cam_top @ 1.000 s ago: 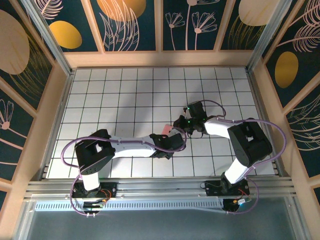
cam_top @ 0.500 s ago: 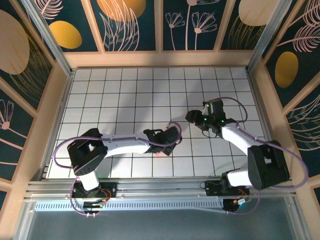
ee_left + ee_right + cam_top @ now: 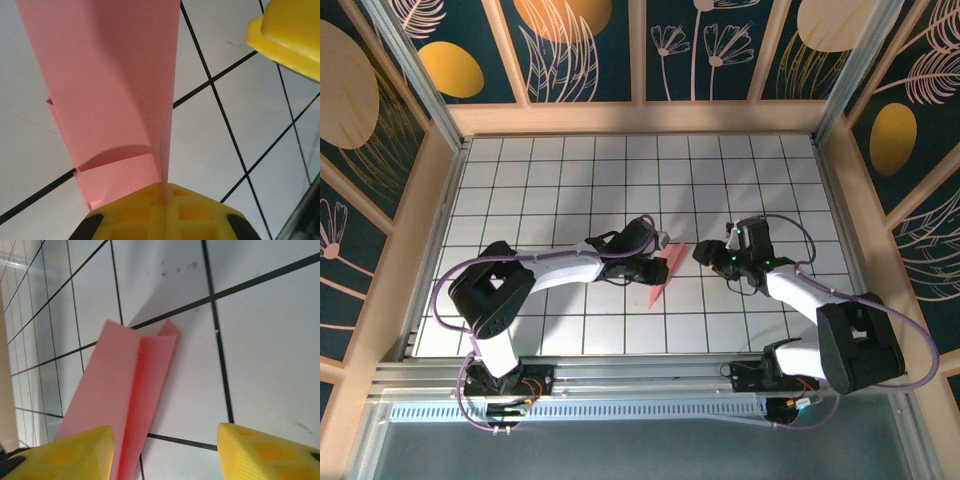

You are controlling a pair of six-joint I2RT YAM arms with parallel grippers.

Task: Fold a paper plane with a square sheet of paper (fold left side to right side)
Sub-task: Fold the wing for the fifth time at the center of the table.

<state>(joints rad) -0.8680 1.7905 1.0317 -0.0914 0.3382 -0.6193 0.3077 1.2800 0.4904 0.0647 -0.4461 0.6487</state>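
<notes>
Your white tiled table point(image 3: 520, 180), ruled with a black grid, fills the floor of the wooden-framed cell. Across it, your left arm point(image 3: 560, 272), white with a purple cable, reaches from its base at the near edge to the middle of the table. Your right arm point(image 3: 810, 290) bends in from the other side, so the two wrists face each other near the centre.

Between them you have the salmon-pink paper plane point(image 3: 662, 278), a narrow folded dart of thin paper. From above, its pointed end angles toward the near edge and its wider end sits at your left gripper point(image 3: 658, 254).

In the left wrist view, your left gripper point(image 3: 165, 195) has its yellow fingers pressed together on the central fold of the paper plane point(image 3: 110, 90), which runs straight away from the fingers with its layers spreading to one side.

Your right gripper point(image 3: 705, 255) sits just beside the plane, not touching it. In the right wrist view, its jaws point(image 3: 165, 450) stand apart with nothing clamped between them. The paper plane point(image 3: 135, 390) lies ahead of them over the tiles, its near end running down past the left-hand yellow finger point(image 3: 75, 452).
</notes>
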